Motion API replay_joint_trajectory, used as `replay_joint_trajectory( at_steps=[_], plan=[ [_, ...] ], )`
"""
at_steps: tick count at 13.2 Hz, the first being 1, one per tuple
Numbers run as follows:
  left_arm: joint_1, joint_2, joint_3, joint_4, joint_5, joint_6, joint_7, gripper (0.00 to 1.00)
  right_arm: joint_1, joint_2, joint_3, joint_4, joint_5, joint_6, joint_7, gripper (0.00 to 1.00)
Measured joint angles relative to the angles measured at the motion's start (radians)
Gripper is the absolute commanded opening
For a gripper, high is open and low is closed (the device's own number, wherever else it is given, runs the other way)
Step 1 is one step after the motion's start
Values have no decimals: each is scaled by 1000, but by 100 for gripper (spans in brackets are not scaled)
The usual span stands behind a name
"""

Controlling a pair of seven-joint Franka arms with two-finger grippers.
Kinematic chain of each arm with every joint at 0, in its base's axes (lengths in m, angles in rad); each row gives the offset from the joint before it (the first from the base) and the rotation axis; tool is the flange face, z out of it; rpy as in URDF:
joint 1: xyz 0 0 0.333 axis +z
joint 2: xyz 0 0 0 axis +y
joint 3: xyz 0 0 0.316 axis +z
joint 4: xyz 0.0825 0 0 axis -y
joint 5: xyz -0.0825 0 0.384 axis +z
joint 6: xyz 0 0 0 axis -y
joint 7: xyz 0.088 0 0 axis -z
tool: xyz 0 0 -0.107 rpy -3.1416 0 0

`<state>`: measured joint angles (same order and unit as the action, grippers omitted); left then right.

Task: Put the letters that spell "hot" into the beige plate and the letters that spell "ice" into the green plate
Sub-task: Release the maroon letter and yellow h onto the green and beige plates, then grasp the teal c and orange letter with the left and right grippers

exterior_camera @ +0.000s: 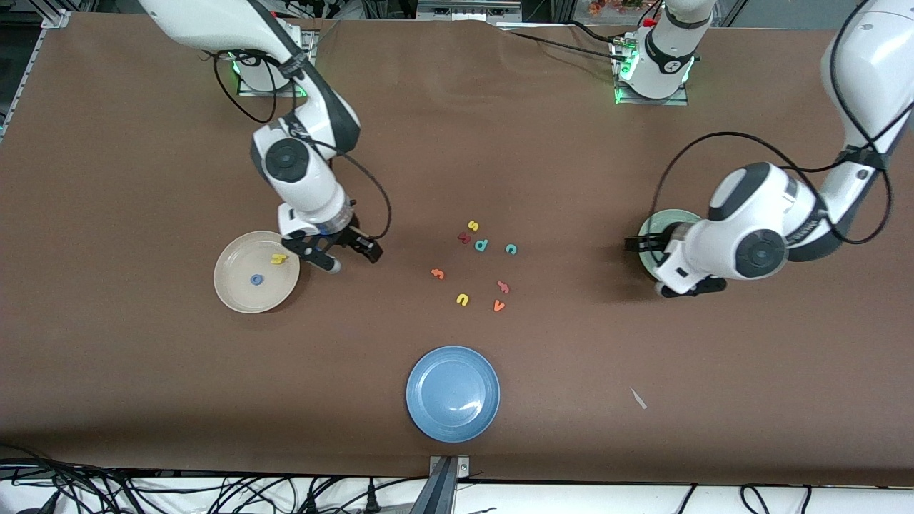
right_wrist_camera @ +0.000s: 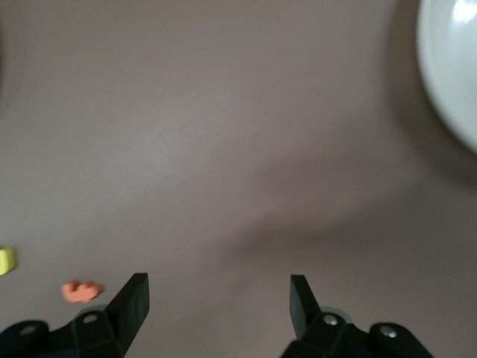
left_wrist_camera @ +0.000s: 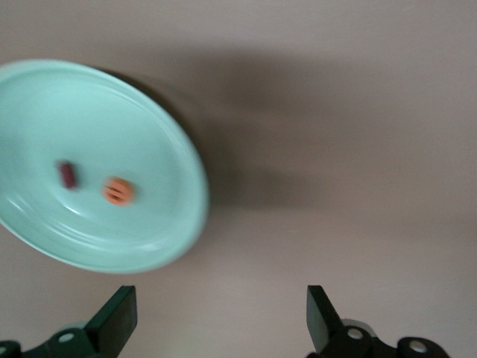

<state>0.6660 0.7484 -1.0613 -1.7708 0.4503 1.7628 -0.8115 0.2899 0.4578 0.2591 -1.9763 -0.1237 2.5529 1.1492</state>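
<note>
From the front, the right gripper (exterior_camera: pixel 348 255) hangs with spread, empty fingers over bare table just beside the beige plate (exterior_camera: pixel 235 293), which holds the yellow h (exterior_camera: pixel 278 259) and blue o (exterior_camera: pixel 256 280); the orange t (exterior_camera: pixel 438 273) and teal c (exterior_camera: pixel 510 248) lie mid-table, well apart from both grippers. The left wrist view shows the left gripper (left_wrist_camera: pixel 222 321) released and empty, beside the green plate (left_wrist_camera: pixel 168 246) holding the dark red i (left_wrist_camera: pixel 68 174) and orange e (left_wrist_camera: pixel 118 191). The right wrist view shows wide, empty fingers over brown table, the t near one fingertip and the beige plate's rim at the picture's edge.

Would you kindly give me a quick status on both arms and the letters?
Both end effectors open and empty: right beside beige plate, left by green plate. Yellow h, blue o plated; i, e plated. Orange t, teal c loose.
</note>
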Motion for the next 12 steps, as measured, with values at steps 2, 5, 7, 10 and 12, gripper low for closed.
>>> replay_joint_trajectory(
  at_steps=[2,5,7,10,12],
  plan=[
    [-104,8,10,-2,-2,119,-229,93,41,43,-2,53,-19,1,105,85],
    [-294,22,128,-5,-2,317,-462,93,104,108,-21,138,-77,0,279,85],
    [-438,32,258,-5,-2,468,-593,92,143,156,-33,194,-119,-9,388,85],
    [-611,40,403,-3,-2,575,-736,87,199,234,-44,282,-189,-47,551,85],
    [-648,44,418,-3,-2,582,-797,86,224,277,-48,329,-220,-59,642,85]
  ],
)
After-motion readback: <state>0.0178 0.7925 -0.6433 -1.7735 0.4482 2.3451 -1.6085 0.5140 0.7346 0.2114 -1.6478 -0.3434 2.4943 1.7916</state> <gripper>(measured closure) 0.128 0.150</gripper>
